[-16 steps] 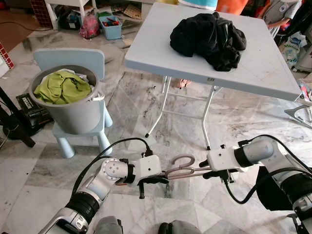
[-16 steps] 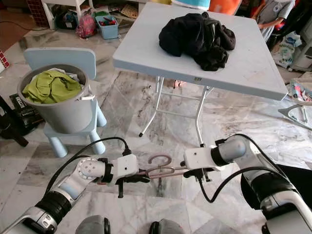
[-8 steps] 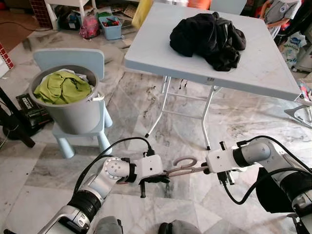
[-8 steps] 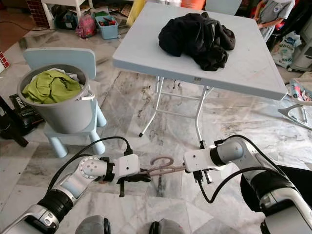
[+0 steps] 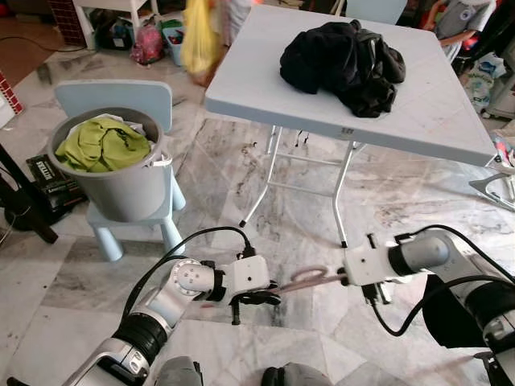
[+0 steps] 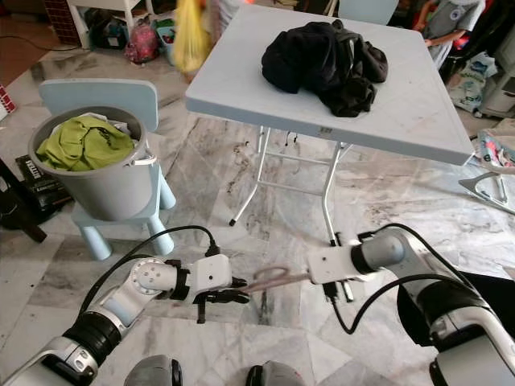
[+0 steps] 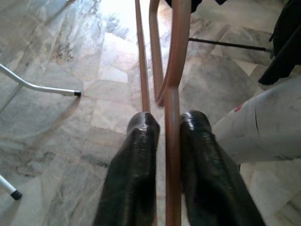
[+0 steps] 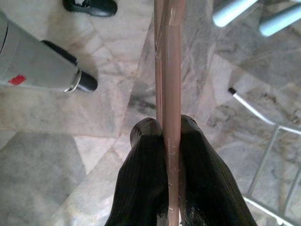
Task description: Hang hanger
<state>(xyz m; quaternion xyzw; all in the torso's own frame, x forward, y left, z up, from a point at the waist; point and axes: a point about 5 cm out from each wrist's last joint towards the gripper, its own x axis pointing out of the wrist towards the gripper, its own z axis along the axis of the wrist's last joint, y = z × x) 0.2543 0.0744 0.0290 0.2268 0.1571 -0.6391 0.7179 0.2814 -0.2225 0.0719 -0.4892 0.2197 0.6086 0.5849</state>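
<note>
We have the hanger [image 5: 308,278] between us, low over the marble floor [image 5: 241,177] in front of the folding table [image 5: 451,121] — the left gripper's fingers parted around one end of its frame, the right gripper [image 8: 165,129] pinched on the other. We judge this the carrying step, with nothing hung yet. No rail or hook is in sight, so the next move calls for finding one — and for the left gripper to move clear so the other can lift the hanger.
</note>
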